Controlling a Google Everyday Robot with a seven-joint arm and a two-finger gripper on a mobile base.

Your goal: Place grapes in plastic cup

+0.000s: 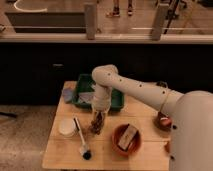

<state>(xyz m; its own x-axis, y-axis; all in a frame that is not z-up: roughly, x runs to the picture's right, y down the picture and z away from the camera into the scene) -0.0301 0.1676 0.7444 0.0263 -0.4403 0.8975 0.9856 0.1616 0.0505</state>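
One arm, one bunch of grapes

One white arm reaches from the right of the scene down to the middle of the wooden worktop (65,152). Its gripper (98,119) points straight down just in front of the green tray (117,102), and whether the fingers are wide, narrow or holding something I cannot tell from here. Right at the gripper's tip are the dark grapes; the plastic cup itself is hard to make out, and whether the grapes are inside it is unclear. Left of that spot is a white round container (66,127), with a black-and-white brush (81,141) lying diagonally beside it. Right of the grapes is an orange bowl (118,145) holding a pale block. A small blue-grey cup (68,93) stands at the far left, beside the tray.
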